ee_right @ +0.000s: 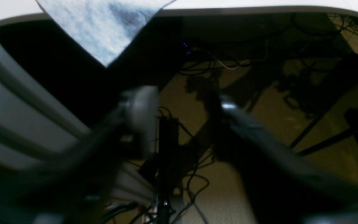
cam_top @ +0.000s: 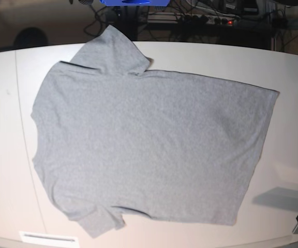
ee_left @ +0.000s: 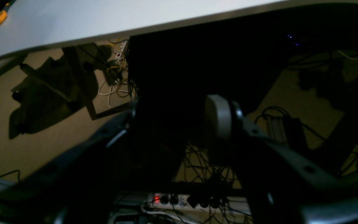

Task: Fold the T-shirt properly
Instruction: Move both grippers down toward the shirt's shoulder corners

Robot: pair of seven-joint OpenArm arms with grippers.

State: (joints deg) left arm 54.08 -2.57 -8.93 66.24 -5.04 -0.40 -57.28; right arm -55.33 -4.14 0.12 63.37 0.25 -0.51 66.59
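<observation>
So the T-shirt [cam_top: 149, 150] is lying spread out flat on the table [cam_top: 294, 93], plain side up, a soft heathered light grey with that slightly fuzzy cotton look. It's sitting sideways in the base view: neck end toward the left, straight hem running down the right, one short sleeve pointing to the far edge and the other poking toward the near edge. The fabric is lying mostly smooth, with just a few shallow ripples near the sleeve seams. The table is a matte white surface with a rounded edge. Neither arm is showing in the base view. Both wrist cameras are looking past the table edge at the dim floor underneath, where there's a tangle of thin black cables [ee_left: 204, 168] and a power strip [ee_left: 182, 200] glowing with a red light. The left gripper [ee_left: 179, 109] is hanging open, its dark curved fingers spread well apart with a pale grey rounded pad on one tip, and nothing between them. The right gripper [ee_right: 182, 105] is also sitting open and empty, blurry, same pale pad on one side. In the right wrist view a pointed corner of the grey shirt is drooping over the table edge.
</observation>
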